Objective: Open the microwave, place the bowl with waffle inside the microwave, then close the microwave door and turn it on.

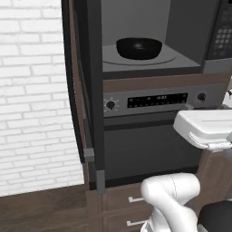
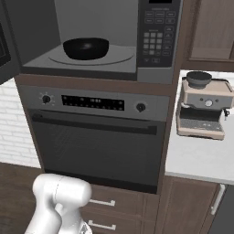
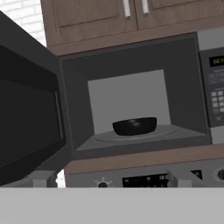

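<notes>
The microwave (image 2: 155, 68) stands open above the oven. The black bowl (image 1: 138, 48) (image 2: 86, 48) (image 3: 134, 126) sits on the round turntable (image 2: 119, 57) inside the grey cavity. Its inside looks dark, and I cannot make out the waffle. The microwave door (image 3: 30, 118) (image 1: 88, 90) is swung wide to the left, and in the left base view it is seen nearly edge-on. My gripper (image 3: 109, 179) is open and empty. It hangs in front of the cavity, back from the bowl, at about the height of the oven's control strip. The keypad (image 3: 216, 100) is to the right of the cavity.
Below the microwave is an oven (image 2: 96, 137) with two knobs and a display strip, and drawers (image 2: 109, 215) lie under it. A coffee machine (image 2: 203, 107) stands on the white counter (image 2: 196, 160) at the right. A white brick wall (image 1: 31, 90) lies left of the open door.
</notes>
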